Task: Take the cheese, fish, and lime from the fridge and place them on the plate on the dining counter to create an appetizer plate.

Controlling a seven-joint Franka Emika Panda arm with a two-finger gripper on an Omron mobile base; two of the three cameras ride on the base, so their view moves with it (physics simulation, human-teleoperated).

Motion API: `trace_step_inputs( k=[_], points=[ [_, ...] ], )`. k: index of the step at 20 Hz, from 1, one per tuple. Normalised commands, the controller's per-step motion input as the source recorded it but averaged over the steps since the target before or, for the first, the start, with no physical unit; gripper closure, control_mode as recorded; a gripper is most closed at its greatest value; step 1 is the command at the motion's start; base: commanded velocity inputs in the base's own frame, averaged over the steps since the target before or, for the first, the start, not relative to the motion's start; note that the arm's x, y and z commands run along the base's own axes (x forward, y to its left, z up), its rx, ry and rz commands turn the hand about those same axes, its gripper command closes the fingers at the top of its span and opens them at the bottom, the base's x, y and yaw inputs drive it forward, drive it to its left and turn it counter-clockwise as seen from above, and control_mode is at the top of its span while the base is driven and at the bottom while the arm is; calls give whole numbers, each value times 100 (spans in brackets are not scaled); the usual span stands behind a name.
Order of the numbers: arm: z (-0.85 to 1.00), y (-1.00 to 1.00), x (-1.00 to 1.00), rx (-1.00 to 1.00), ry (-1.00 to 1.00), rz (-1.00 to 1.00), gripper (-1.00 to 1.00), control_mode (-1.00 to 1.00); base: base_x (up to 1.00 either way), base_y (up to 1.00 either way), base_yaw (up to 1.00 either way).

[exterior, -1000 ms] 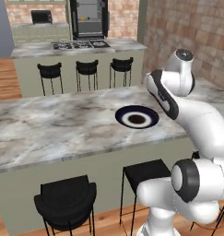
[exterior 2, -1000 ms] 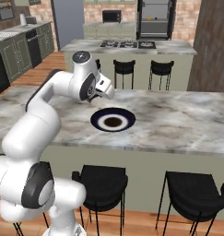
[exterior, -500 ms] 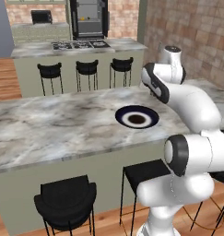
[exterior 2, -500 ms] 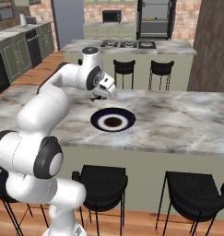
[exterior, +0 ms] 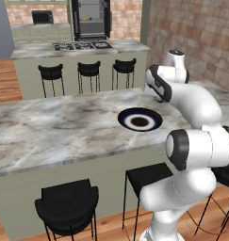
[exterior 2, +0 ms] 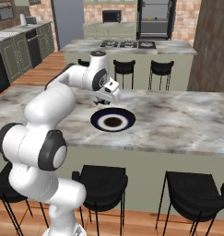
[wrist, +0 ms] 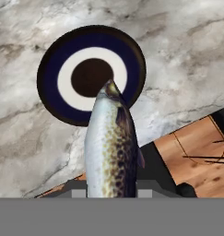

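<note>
Gripper (exterior 2: 105,97) clamped on speckled fish (wrist: 109,146), above marble dining counter (wrist: 187,55), beside empty plate (wrist: 53,97).

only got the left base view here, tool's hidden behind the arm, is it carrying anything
Observer: Yes, the hand view shows the tool shut on a fish.
Operator: is the plate bare
Observer: Yes, the hand view shows most of the plate with nothing on it.
Operator: where's the tool relative to it
Observer: In the right base view the tool hangs above the counter at the plate's far-left edge.
</note>
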Motion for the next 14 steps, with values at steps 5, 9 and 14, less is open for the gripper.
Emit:
trace_step_inputs(
  k=[5,9,14],
  points=[
    [-50,-10,39,0,-7,0,100,-100,0,0,0],
    [-46,-16,62,0,-2,0,100,-100,0,0,0],
    [-32,-30,66,0,0,0,100,-100,0,0,0]
  ],
)
